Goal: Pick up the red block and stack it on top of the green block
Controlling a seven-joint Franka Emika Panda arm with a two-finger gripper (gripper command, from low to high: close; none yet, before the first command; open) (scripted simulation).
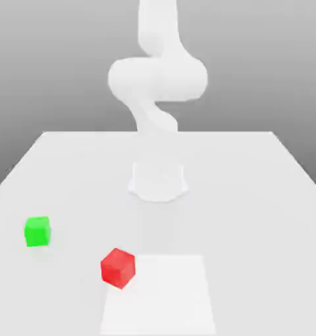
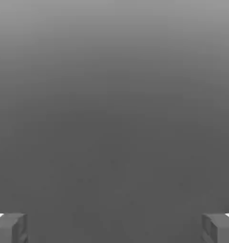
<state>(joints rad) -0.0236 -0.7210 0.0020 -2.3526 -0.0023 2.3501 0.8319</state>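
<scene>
The red block (image 1: 118,267) sits on the white table (image 1: 252,197) near its front edge, a little toward the exterior view's left. The green block (image 1: 37,231) rests on the table farther to the exterior view's left and slightly farther back, well apart from the red one. In the hand view my gripper (image 2: 114,228) is open, its two grey fingertips (image 2: 9,228) standing wide apart with nothing between them, and beyond them there is plain grey background.
The arm's white base (image 1: 158,180) stands at the table's middle, with the folded arm (image 1: 157,79) rising above it. A paler rectangular patch (image 1: 159,295) lies at the front, right beside the red block.
</scene>
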